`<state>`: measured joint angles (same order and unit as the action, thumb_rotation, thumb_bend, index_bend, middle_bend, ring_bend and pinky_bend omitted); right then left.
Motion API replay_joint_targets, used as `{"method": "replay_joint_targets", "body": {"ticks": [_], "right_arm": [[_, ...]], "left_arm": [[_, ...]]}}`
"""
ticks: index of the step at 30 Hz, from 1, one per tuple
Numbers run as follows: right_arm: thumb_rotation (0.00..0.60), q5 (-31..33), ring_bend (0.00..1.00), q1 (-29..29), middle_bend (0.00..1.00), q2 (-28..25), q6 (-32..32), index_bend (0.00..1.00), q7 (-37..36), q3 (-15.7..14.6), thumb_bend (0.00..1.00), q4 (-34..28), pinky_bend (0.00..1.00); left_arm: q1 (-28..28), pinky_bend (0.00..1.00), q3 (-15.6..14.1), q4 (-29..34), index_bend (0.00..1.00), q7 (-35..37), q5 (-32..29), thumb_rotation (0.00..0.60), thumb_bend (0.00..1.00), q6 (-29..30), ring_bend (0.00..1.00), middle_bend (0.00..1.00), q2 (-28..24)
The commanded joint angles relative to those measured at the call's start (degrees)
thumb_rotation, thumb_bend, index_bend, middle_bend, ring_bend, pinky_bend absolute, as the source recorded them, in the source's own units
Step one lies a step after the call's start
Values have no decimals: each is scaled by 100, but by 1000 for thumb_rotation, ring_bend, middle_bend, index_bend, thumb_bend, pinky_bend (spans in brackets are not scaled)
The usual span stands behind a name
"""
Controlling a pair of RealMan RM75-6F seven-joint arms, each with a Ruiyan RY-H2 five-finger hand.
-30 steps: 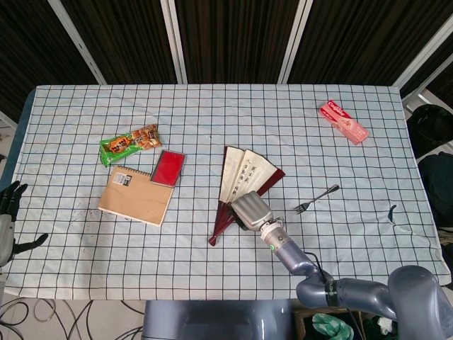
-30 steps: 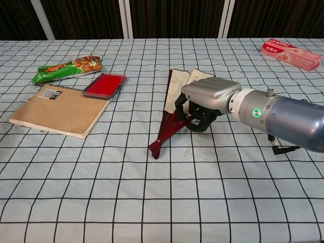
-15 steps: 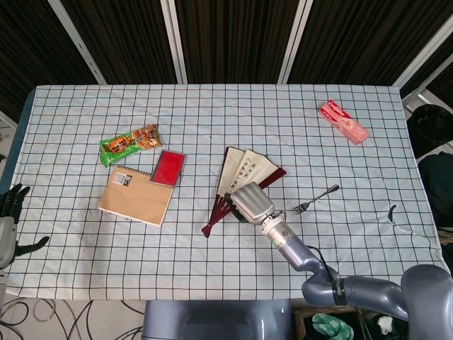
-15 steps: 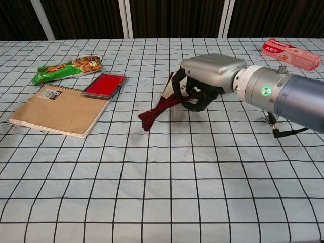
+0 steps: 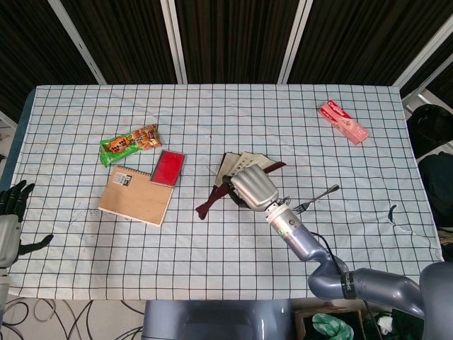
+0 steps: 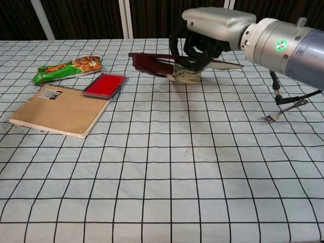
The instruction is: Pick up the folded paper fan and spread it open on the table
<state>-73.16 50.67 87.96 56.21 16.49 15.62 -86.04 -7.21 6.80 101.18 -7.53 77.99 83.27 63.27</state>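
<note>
Red-ribbed paper fan (image 6: 174,65) is hanging above the checked surface (image 6: 162,167), partly spread. The right hand (image 6: 212,30) is gripping it, fingers (image 6: 195,50) curled around its ribs. The left hand (image 5: 10,219) is resting off the edge, fingers spread

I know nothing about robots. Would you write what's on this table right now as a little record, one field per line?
Held item: paper fan, partly spread, lifted off the table
Holder: right hand, fingers wrapped around the fan
Other hand: left hand, at the table's left edge, fingers apart, holding nothing
Left side of table: snack packet, red case, brown notebook
Right side of table: fork, pink box
Surface: checked tablecloth
</note>
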Motion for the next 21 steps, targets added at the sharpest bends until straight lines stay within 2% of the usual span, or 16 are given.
{"method": "replay_joint_targets", "body": {"ticks": [1, 6, 13, 21], "right_arm": [[600, 12, 907, 57, 848, -87, 2, 794, -41, 109, 787, -71, 845], [600, 124, 912, 130, 855, -176, 73, 808, -93, 348, 790, -179, 845], [600, 422, 916, 231, 862, -269, 135, 821, -64, 645, 798, -355, 845], [600, 1097, 920, 400, 869, -242, 186, 826, 230, 971, 808, -570, 845]], "left_arm": [[-202, 0, 195, 227, 8, -212, 34, 600, 0, -64, 0, 0, -169], [-597, 0, 532, 403, 57, -507, -23, 600, 16, -267, 0, 0, -257], [-1194, 0, 919, 295, 126, -832, -258, 600, 54, -655, 0, 0, -83], [-1689, 0, 1113, -21, 173, -887, -564, 600, 77, -998, 0, 0, 355]]}}
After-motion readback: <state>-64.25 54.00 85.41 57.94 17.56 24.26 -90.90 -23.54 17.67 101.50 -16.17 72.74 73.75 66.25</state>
